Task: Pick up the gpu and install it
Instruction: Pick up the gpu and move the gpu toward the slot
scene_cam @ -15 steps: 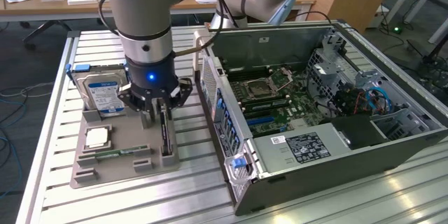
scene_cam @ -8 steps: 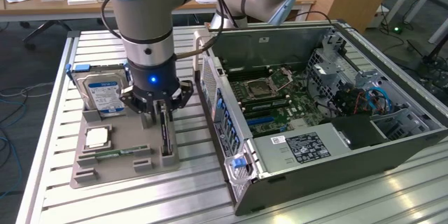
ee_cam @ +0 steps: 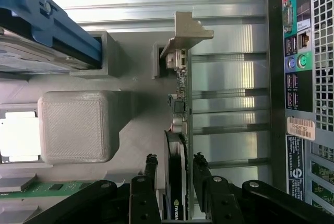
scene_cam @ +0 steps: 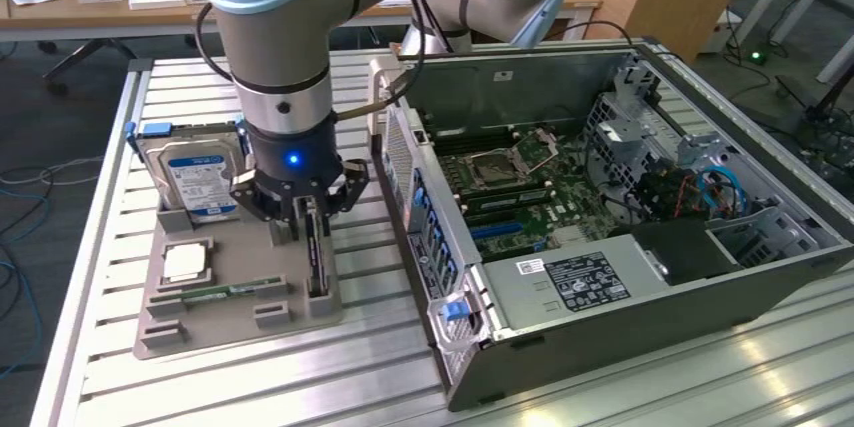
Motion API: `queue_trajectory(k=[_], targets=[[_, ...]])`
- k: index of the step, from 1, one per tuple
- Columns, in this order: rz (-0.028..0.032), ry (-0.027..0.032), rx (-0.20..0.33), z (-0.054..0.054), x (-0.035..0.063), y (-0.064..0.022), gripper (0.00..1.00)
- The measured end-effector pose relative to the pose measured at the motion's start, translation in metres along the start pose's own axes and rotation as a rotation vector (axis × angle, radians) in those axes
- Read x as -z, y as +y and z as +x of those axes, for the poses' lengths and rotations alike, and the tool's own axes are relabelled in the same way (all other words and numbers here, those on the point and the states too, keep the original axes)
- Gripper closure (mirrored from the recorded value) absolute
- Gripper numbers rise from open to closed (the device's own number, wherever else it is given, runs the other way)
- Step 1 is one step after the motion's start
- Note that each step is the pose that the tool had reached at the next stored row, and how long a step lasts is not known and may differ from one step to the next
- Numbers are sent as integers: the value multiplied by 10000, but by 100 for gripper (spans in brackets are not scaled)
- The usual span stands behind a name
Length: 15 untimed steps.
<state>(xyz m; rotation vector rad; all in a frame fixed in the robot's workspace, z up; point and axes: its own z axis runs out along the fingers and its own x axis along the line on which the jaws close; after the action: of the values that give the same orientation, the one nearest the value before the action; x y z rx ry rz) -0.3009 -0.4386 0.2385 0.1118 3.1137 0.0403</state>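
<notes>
The gpu (scene_cam: 316,265) stands on edge in a slot of the grey parts tray (scene_cam: 227,322), its silver bracket (ee_cam: 183,31) at one end. In the wrist view the gpu (ee_cam: 177,130) runs edge-on between my fingers. My gripper (scene_cam: 310,215) hangs straight over it and straddles its top edge, one black finger (ee_cam: 151,169) on each side. A thin gap shows between each finger and the card, so the gripper (ee_cam: 176,167) is open around it. The card still rests in its slot.
The open computer case (scene_cam: 601,207) lies just to the exterior view's right of the tray, motherboard (scene_cam: 521,192) exposed. On the tray are a hard drive (scene_cam: 198,179), a CPU (scene_cam: 183,264) and a memory stick (scene_cam: 230,292). Everything sits on a slatted aluminium table (scene_cam: 267,387).
</notes>
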Motion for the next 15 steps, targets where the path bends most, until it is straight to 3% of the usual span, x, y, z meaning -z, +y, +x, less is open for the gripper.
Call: queue_trajectory(k=[15], targets=[[-1,-3,0,2,-77,-2,58]])
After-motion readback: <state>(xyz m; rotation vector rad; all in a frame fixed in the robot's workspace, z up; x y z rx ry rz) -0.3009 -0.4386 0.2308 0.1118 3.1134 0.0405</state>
